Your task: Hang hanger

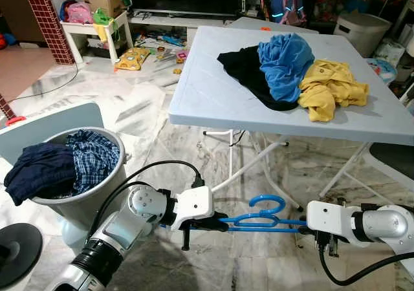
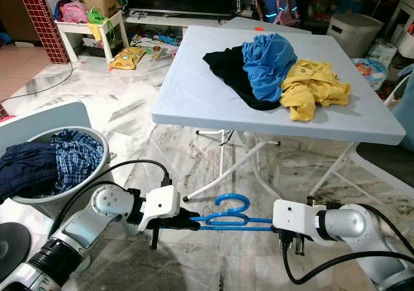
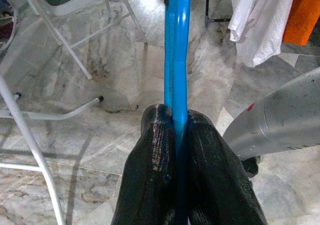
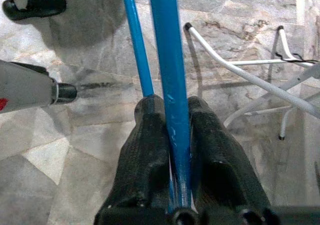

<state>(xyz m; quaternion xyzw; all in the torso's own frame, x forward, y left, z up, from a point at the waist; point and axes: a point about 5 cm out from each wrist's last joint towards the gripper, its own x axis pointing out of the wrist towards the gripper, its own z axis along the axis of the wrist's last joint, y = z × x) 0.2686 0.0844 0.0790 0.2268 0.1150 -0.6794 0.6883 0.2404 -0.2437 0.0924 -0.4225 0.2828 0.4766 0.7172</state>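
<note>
Blue plastic hanger (image 1: 262,217) held level above marble floor, below pale folding tabletop (image 1: 213,97). L claw (image 1: 217,224) & R claw (image 1: 305,224) each clamped on one end, probably to keep it steady before hanging.

Head stereo looks down; wrist views close on hanger (image 3: 176,60).

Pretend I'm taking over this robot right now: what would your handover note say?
Left gripper: shut on one end of the blue hanger.
Right gripper: shut on the other end.
The hanger is held level above the marble floor, in front of the folding table.
Black, blue and yellow clothes lie piled on the table; more fill the laundry basket.
Done: hanger picked up.
Left: hang it.
</note>
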